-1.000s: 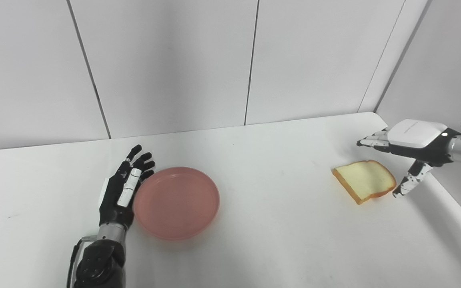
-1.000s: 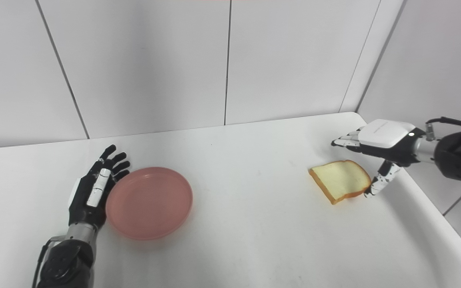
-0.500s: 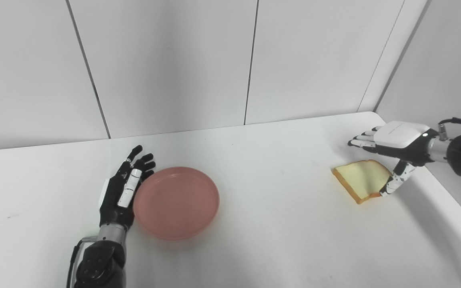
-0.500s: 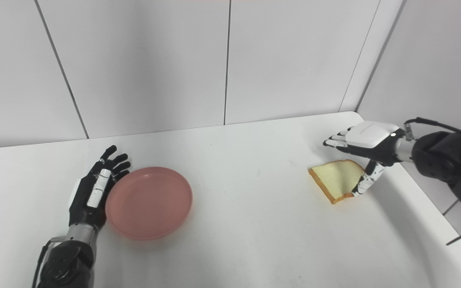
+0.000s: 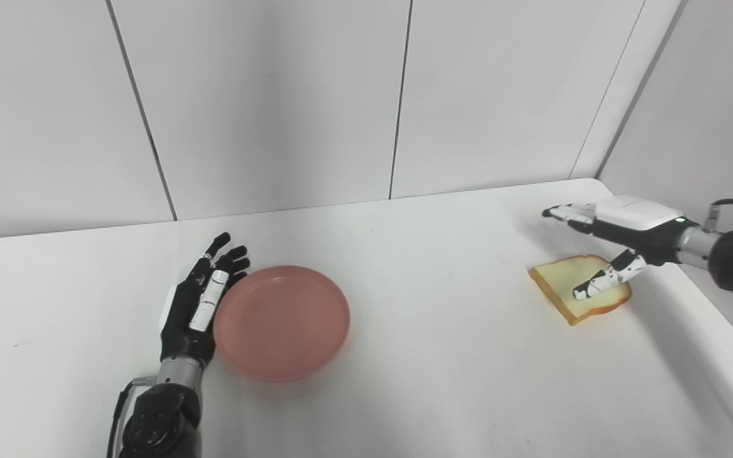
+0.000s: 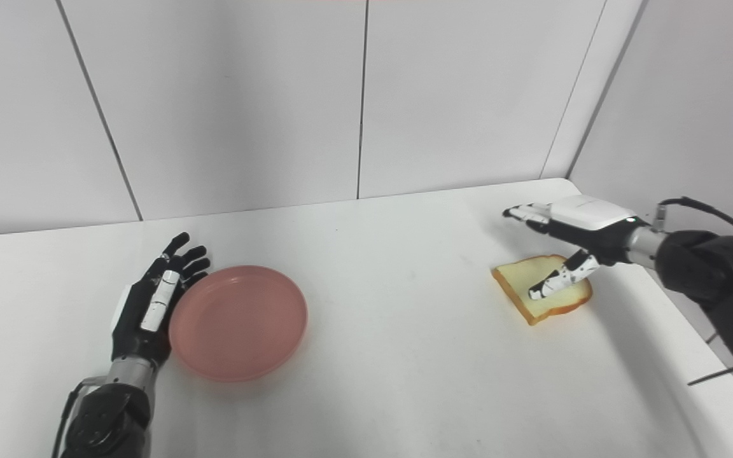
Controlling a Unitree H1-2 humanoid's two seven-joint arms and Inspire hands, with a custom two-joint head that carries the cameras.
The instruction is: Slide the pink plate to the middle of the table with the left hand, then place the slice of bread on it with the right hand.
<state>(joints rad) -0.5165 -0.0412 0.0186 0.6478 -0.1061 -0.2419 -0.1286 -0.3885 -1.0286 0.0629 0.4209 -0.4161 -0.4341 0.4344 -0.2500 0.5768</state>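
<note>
A round pink plate (image 5: 281, 322) lies on the white table (image 5: 443, 356), left of its middle. My black left hand (image 5: 196, 305) rests flat and open against the plate's left rim, fingers stretched toward the wall. A slice of bread (image 5: 575, 292) with a tan crust lies flat near the table's right edge. My white-backed right hand (image 5: 614, 235) hovers open above the bread; its thumb hangs over the slice and the fingers reach out past the bread's far edge. It holds nothing.
White wall panels (image 5: 277, 102) close off the back and the right side of the table. The table's right edge (image 5: 716, 356) runs just beyond the bread. My dark right forearm (image 6: 716, 280) comes in over that edge.
My right hand has swung left, from beside the bread's right edge to over the slice, thumb now above it. The plate, bread and left hand have stayed in place.
</note>
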